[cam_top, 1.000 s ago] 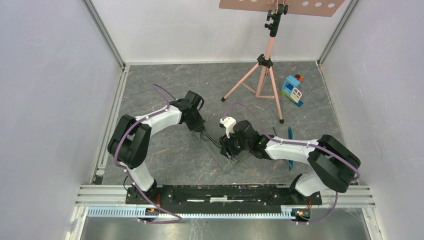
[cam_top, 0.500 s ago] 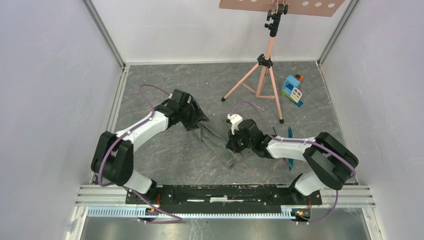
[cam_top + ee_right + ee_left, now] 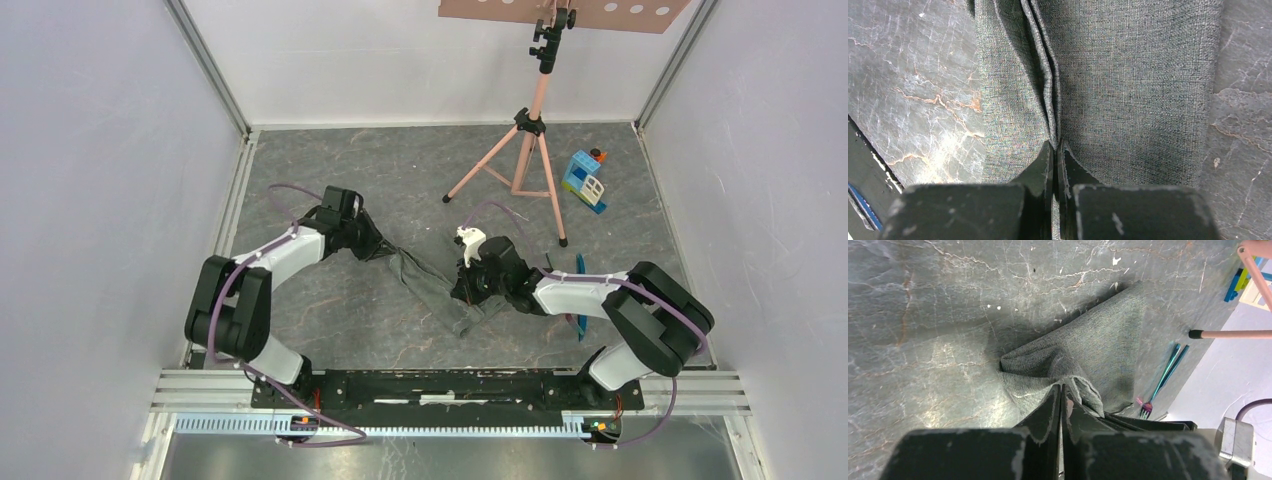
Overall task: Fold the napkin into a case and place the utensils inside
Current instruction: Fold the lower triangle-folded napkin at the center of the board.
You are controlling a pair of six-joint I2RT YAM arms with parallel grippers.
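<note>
The dark grey napkin (image 3: 430, 285) lies on the marbled floor as a bunched, slanting band between my two grippers. My left gripper (image 3: 386, 250) is shut on its upper-left end; in the left wrist view the jaws (image 3: 1061, 388) pinch a hemmed edge of the napkin (image 3: 1093, 340). My right gripper (image 3: 470, 292) is shut on the lower-right part, and the right wrist view shows its tips (image 3: 1055, 146) clamping a raised fold of the napkin (image 3: 1133, 75). The blue-teal utensils (image 3: 580, 268) lie to the right, partly under the right arm; they also show in the left wrist view (image 3: 1168, 371).
A pink tripod (image 3: 530, 150) stands at the back centre, one foot (image 3: 1198, 333) near the utensils. A blue-and-white toy block house (image 3: 585, 180) sits at the back right. White walls enclose the floor, and a metal rail (image 3: 450, 385) runs along the near edge.
The left arm has swung out to the left and drawn the napkin into a longer band. The right gripper has closed on a fold of the napkin and stayed nearly in place.
</note>
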